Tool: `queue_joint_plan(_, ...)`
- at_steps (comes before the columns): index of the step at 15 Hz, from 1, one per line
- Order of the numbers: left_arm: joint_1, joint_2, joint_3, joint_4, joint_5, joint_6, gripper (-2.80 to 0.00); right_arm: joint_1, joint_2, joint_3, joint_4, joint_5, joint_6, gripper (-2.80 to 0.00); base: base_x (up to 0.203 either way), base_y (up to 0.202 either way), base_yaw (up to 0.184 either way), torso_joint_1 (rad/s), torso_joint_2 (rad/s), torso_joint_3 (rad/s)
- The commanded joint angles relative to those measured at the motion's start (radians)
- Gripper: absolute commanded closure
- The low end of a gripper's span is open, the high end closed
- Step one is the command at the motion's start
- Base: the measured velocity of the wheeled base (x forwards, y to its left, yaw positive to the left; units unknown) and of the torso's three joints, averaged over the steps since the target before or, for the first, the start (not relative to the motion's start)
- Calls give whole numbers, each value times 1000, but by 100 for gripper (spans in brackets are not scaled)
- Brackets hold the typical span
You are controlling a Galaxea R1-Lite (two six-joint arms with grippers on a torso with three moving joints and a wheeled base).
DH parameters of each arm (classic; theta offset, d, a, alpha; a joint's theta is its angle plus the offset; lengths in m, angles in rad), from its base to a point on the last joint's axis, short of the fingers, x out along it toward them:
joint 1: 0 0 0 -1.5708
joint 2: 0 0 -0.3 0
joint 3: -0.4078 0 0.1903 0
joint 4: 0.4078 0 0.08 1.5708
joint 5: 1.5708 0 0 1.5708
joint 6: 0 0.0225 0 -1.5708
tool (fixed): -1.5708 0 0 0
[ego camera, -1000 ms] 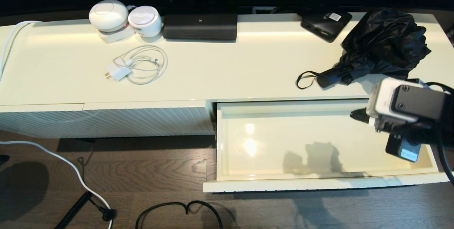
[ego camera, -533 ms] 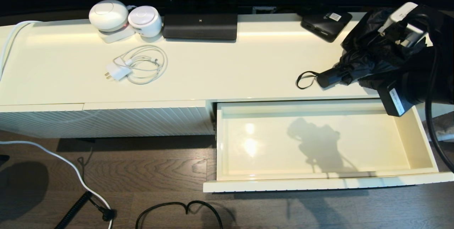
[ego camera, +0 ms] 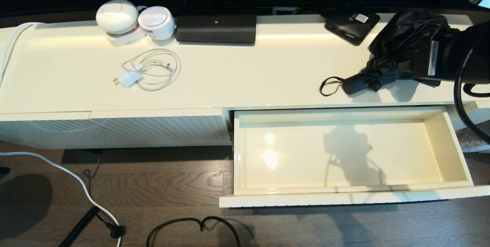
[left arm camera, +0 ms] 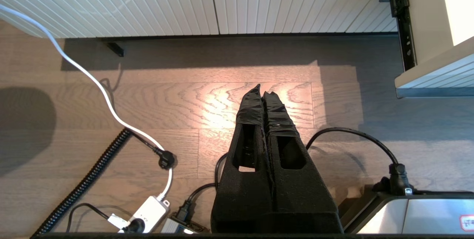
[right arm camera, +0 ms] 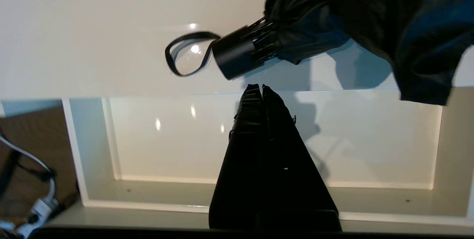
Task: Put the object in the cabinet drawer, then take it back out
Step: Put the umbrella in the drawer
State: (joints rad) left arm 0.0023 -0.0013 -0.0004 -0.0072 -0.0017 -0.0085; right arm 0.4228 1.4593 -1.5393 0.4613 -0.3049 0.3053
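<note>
The object, a black folding umbrella (ego camera: 405,44), lies on the cabinet top at the right, its short handle (ego camera: 358,82) and wrist loop (ego camera: 329,86) pointing left. Below it the cabinet drawer (ego camera: 344,197) stands pulled out with nothing in it. My right arm (ego camera: 459,59) reaches in from the far right above the umbrella's fabric. In the right wrist view my right gripper (right arm camera: 261,88) is shut and holds nothing; its tips show just beside the handle (right arm camera: 237,55), over the drawer's back edge. My left gripper (left arm camera: 262,90) is shut and hangs above the floor.
A flat black box with a white sticker (ego camera: 352,25) sits behind the umbrella. Farther left on the top are a black bar (ego camera: 216,28), two white round devices (ego camera: 116,16) and a white charger with coiled cable (ego camera: 147,71). Cables (ego camera: 191,224) lie on the floor.
My right arm has risen from the drawer's right end and swung back over the umbrella toward the far right. The umbrella and drawer have stayed put.
</note>
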Motion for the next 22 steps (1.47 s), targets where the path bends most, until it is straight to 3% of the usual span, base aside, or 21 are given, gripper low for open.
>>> queue_joint_plan(1,0,-2,0,0,0,0,0,-1,25,-67,24,-92,173,0,0,0,0,0,0,0)
queue_joint_plan(5,0,-2,0,0,0,-1,0,19,88,-79,38,-270,410,0,0,0,0,0,0,0)
queue_joint_plan(10,-1,-2,0,0,0,-1,0,97,93,-96,165,-315,611,0,0,0,0,0,0,0)
queue_joint_plan(11,-1,-2,0,0,0,0,0,119,93,-105,174,-318,631,-280,0,0,0,0,0,0)
queue_joint_plan(15,1,-2,0,0,0,-1,0,138,117,-133,204,-324,723,-280,0,0,0,0,0,0)
queue_joint_plan(22,1,-2,0,0,0,-1,0,62,230,-169,206,-341,862,-280,0,0,0,0,0,0)
